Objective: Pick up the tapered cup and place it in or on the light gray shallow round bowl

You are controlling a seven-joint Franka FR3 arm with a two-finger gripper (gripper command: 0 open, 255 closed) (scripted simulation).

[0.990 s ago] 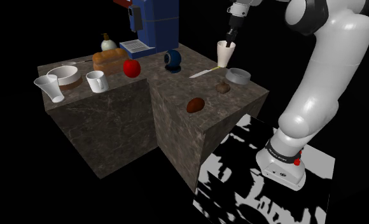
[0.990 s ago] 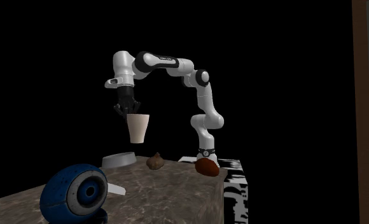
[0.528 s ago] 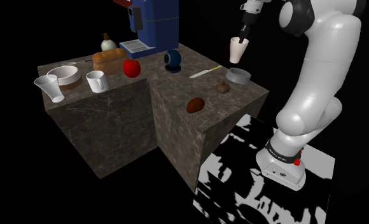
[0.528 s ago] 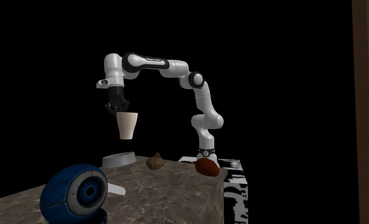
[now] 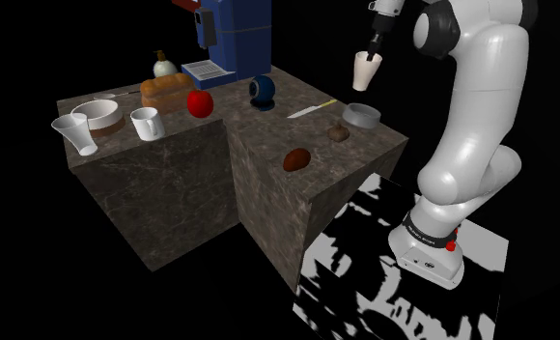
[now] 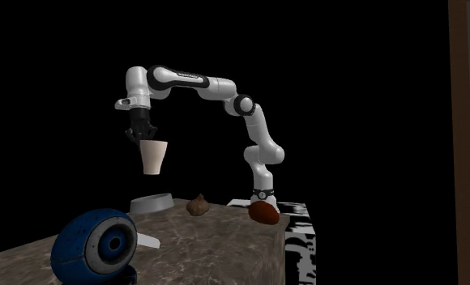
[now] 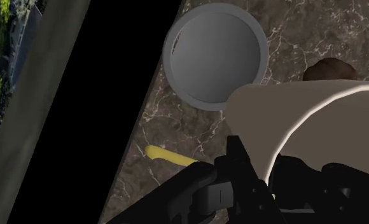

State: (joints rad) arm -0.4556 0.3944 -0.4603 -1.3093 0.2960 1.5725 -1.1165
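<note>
Pinching the rim of the tapered cup [image 5: 365,71] between its two black fingers, the gripper [image 5: 375,48] holds it clear of the counter [image 5: 268,127]. One finger is outside the wall and the other is inside the mouth, as the wrist view shows. The cup is off-white, upright with its wide mouth up, and hangs in the air.

In the second exterior view it hangs straight above the light gray shallow round bowl [image 6: 151,203] with a plain gap between them. In the wrist view the bowl sits beyond the cup and the cup's wall covers part of the bowl's rim.

The bowl rests near the counter's corner. Near it are a small brown lump [image 5: 340,133] and a yellow-handled knife [image 5: 312,107]. A blue ball-shaped thing [image 5: 262,92] sits further along the counter.
</note>
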